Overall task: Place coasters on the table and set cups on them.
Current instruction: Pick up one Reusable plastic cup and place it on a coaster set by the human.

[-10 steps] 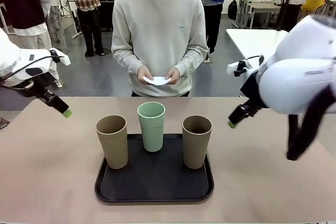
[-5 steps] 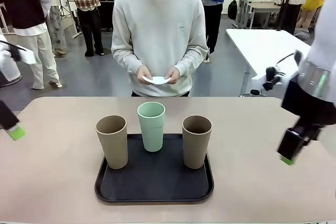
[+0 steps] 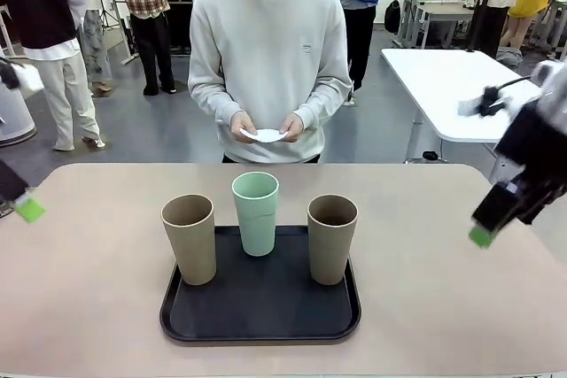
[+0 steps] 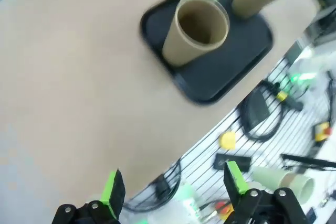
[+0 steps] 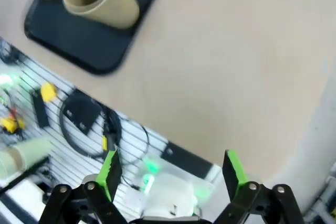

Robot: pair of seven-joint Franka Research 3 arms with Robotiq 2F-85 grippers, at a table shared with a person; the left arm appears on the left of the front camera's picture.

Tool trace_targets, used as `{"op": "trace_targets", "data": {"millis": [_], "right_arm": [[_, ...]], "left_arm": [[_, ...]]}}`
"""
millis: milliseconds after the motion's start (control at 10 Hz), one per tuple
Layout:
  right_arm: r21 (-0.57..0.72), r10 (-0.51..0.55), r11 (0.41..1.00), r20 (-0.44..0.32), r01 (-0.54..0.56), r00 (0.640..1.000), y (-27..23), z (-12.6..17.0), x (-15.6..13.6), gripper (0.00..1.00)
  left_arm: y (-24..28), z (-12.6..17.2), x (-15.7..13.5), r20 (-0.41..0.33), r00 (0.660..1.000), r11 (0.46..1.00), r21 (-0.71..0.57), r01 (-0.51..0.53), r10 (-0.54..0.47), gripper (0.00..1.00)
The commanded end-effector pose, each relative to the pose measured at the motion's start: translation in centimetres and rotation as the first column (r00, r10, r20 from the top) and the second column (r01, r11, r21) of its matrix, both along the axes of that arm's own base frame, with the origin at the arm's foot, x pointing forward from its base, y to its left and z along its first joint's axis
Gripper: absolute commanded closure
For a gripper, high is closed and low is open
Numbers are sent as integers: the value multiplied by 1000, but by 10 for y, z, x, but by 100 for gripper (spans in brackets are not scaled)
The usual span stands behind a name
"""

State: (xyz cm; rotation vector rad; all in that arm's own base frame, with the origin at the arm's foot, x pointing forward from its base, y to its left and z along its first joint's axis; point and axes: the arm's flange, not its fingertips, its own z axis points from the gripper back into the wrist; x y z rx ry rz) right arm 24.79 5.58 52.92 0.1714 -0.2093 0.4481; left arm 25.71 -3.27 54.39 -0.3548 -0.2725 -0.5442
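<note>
Three cups stand on a black tray (image 3: 260, 312): a tan one (image 3: 190, 238) at the left, a mint green one (image 3: 255, 212) behind the middle, a tan one (image 3: 331, 238) at the right. Across the beige table (image 3: 89, 294), the person holds the white coasters (image 3: 264, 135) in both hands at waist height. My left gripper (image 3: 27, 209) hangs at the table's left edge and my right gripper (image 3: 483, 235) over its right end, both well away from the cups. In the wrist views the left gripper (image 4: 174, 187) and the right gripper (image 5: 172, 171) stand open and empty.
The tray takes up the middle front of the table, and bare tabletop lies on both sides of it. A white table (image 3: 443, 77) stands behind at the right. People stand farther back. Cables and small items (image 4: 262, 124) lie below the table's near edge.
Both arms have swung outward from beside the cups, the left to the table's left edge, the right toward its right end. The person and the cups have not moved.
</note>
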Motion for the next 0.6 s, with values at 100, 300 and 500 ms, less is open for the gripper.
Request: {"op": "trace_targets", "data": {"millis": [100,300,500], "right_arm": [[780,-271,591,-47,204,961,-102,-71,38,0],[860,-292,442,-130,255,947,-151,-95,30,0],[868,-332,390,-179,307,926,-182,-109,11,0]], "left_arm": [[54,-23,34,-1,1000,728,-685,18,-25,0],[81,-31,28,-132,991,702,-704,-110,24,0],[108,-44,23,-244,963,701,-667,-254,117,0]]}}
